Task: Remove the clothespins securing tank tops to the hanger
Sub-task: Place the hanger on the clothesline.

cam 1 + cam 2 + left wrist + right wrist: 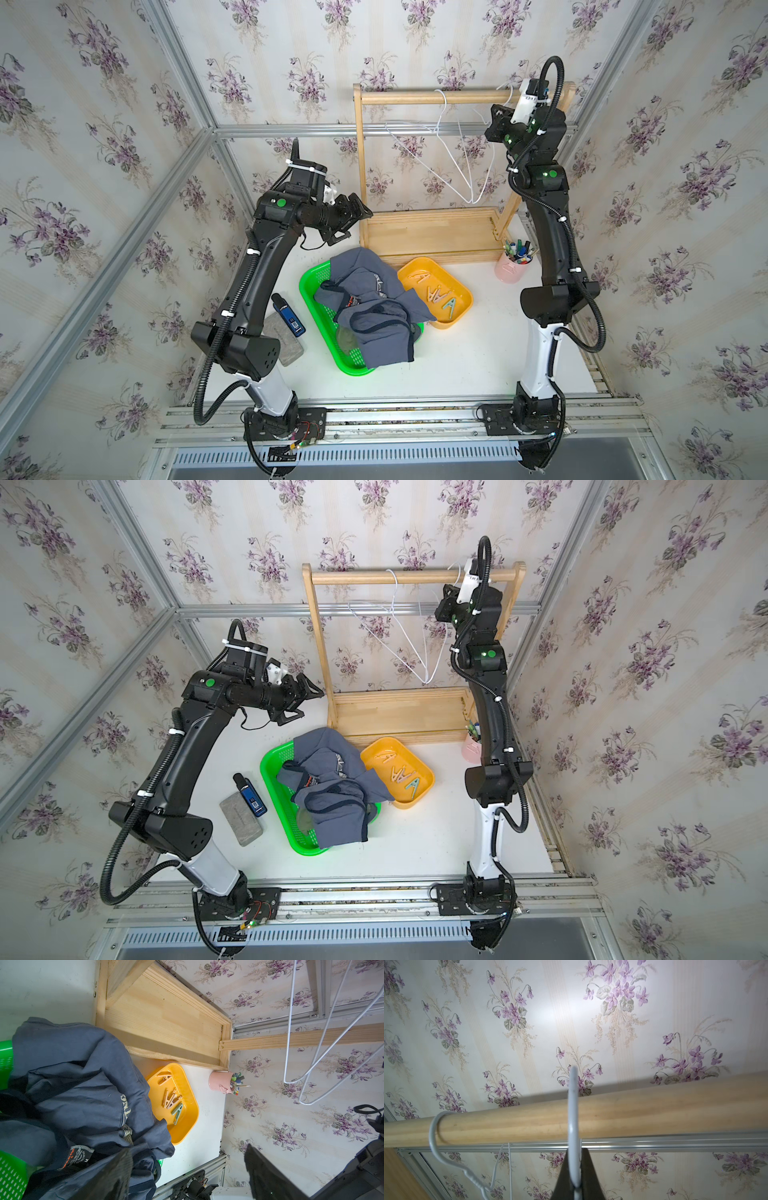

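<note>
Barely visible olive tank top (347, 337) under blue tank top (386, 340).

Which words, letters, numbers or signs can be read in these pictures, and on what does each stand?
"M": on the neck label among the tank tops, left wrist view.
Pale chest print: large letters, folded and cut off; not readable.
Small orange print on that label: too small.
Sticker on the blue device: blurred.
Marking on the white wrist camera: blurred.

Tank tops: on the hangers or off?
Off. The tank tops lie crumpled in the green basket, and the two white wire hangers hang bare from the wooden rail.
</note>
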Tool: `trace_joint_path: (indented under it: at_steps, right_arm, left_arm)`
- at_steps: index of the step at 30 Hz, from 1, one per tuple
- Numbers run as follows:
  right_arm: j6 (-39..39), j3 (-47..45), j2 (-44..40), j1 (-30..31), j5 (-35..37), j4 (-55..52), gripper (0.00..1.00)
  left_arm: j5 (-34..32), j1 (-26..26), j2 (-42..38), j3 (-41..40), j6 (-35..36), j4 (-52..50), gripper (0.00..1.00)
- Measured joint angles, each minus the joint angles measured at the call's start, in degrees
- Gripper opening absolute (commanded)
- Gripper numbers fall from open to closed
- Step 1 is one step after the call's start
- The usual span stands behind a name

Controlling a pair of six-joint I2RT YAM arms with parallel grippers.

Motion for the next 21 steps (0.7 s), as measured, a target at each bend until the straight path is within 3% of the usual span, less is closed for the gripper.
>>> trace_joint_path:
  at_steps: [14, 15, 16, 18, 19, 21]
  right_arm:
    - [1.70, 1.36, 1.40, -0.96, -3.50, -3.74, 0.02]
    - [1.70, 1.36, 1.31, -0.96, -3.63, -4.09, 0.20]
    - [1.68, 1.42, 1.11, -0.98, -3.58, -4.70, 0.48]
    - [1.55, 1.46, 0.39, -0.98, -3.39, -7.28, 0.71]
    - [1.42, 1.44, -0.20, -0.96, -2.34, -9.11, 0.98]
    - [1.05, 1.40, -1.57, -0.85, 0.02, -12.22, 1.00]
  left_arm:
    - [-0.59, 0.02, -1.07, -1.51, -0.48, 0.13, 0.87]
    - [-0.76, 0.02, -1.22, -1.57, -0.48, 0.13, 0.87]
    - [-0.83, 0.02, -1.36, -1.60, -0.50, 0.13, 0.87]
    - [-1.20, 0.00, -1.64, -1.77, -0.74, 0.17, 0.87]
    - [-1.22, 0.00, -1.73, -1.92, -0.74, 0.17, 0.87]
    - [-1.86, 0.00, -1.88, -2.23, -0.94, 0.17, 0.87]
